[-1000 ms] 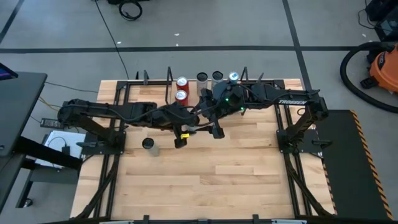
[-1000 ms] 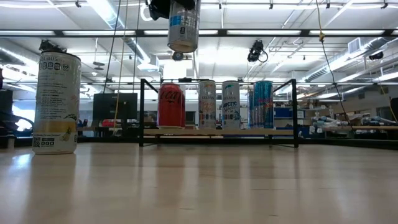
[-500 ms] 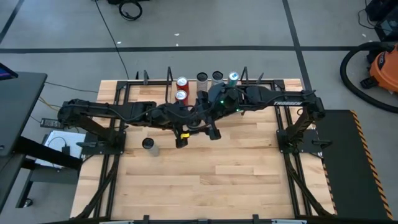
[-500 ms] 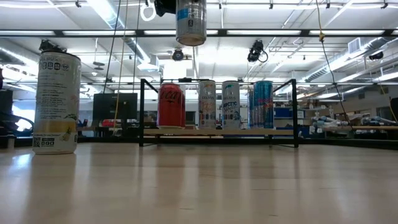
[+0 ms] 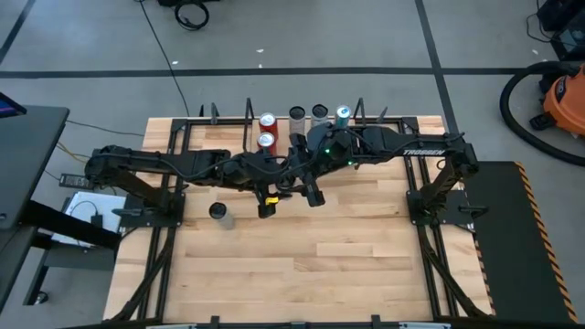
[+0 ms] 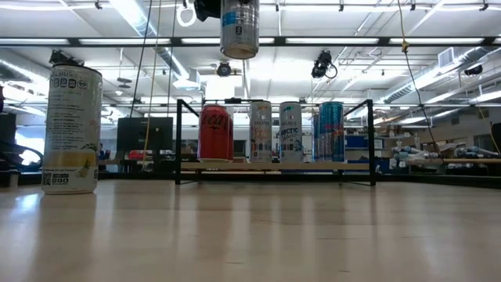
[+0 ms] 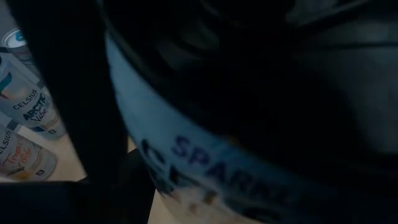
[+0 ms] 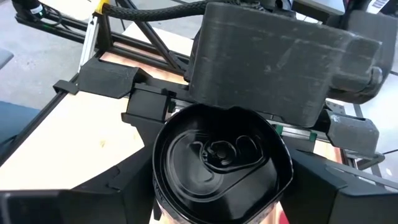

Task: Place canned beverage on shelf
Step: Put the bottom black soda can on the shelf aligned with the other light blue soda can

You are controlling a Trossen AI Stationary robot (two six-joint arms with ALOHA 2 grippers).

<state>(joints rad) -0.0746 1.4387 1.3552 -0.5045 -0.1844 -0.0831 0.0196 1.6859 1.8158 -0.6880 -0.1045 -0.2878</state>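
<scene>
Can (image 6: 239, 27) between both hands' fingers

Both end effectors (image 5: 274, 183) meet mid-table, raised.

Robotics lab: taped concrete floor (image 5: 366, 46), ceiling strip-lights (image 6: 329, 41).

Can (image 6: 239, 27) upright, aloft above table; shelf (image 6: 274, 166) at far edge bears upright cans.
</scene>
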